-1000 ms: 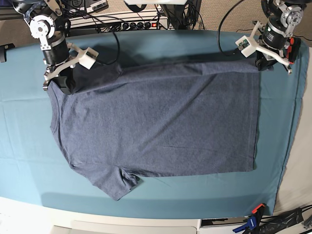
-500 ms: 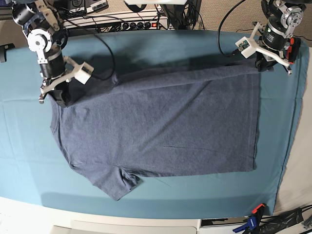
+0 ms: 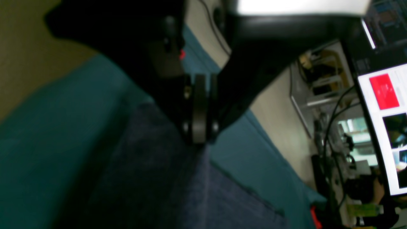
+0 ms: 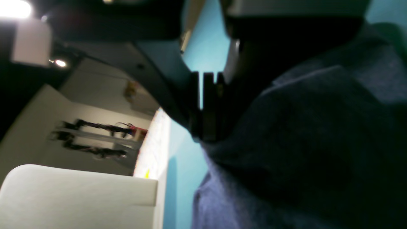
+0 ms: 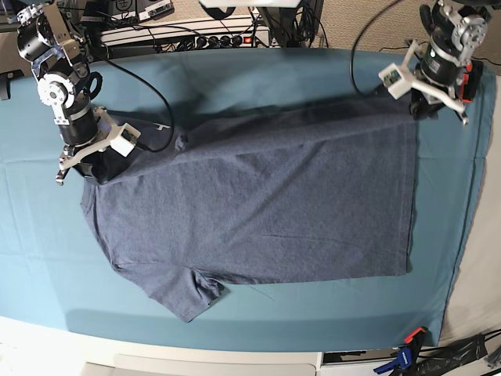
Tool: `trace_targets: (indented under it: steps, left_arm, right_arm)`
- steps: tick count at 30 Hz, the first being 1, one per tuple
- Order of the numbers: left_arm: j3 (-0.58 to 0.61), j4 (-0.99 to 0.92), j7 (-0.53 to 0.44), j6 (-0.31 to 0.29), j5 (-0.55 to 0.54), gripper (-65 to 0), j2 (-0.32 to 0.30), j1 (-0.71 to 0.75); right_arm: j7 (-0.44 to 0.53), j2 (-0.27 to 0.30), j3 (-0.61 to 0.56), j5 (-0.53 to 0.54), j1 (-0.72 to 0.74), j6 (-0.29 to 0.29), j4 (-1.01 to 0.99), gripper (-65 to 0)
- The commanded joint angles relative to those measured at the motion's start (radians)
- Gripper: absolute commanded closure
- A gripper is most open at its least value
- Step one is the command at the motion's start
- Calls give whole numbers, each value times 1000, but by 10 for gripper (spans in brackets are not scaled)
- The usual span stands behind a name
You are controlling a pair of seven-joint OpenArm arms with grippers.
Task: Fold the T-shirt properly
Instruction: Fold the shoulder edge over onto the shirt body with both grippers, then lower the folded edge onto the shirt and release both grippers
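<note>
**A:** Since the right gripper (image 5: 92, 171) swings down and outward from where it was, our shoulder corner of the T-shirt (image 5: 258, 204) comes with it. Jaws pinched shut on the fabric.

**B:** Left gripper (image 5: 423, 106) too, clamped on the hem corner, barely shifted. Compared to earlier, the far edge runs slanted and tauter between us.

**A:** Rest of the shirt lies flat on the teal cloth (image 5: 235, 329) below both claws. We judge the fold is under way.
</note>
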Motion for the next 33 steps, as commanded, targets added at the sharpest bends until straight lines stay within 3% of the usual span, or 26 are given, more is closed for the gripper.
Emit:
trace_targets:
  steps: [1, 6, 20, 33]
  left_arm:
    - [-7, 0, -9, 3, -4, 0, -12, -15]
    - [-7, -56, -19, -33, -68, 0, -12, -96]
    - [-7, -98, -56, -64, -165, 0, -30, -190]
    - [-7, -98, -73, -82, -186, 0, -31, -210]
  right_arm:
    - [4, 16, 10, -4, 10, -14, 12, 0]
    - [-1, 16, 10, 6, 10, -14, 12, 0]
    - [-2, 14, 10, 32, 10, -5, 10, 0]
    - [-2, 14, 10, 32, 10, -3, 10, 0]
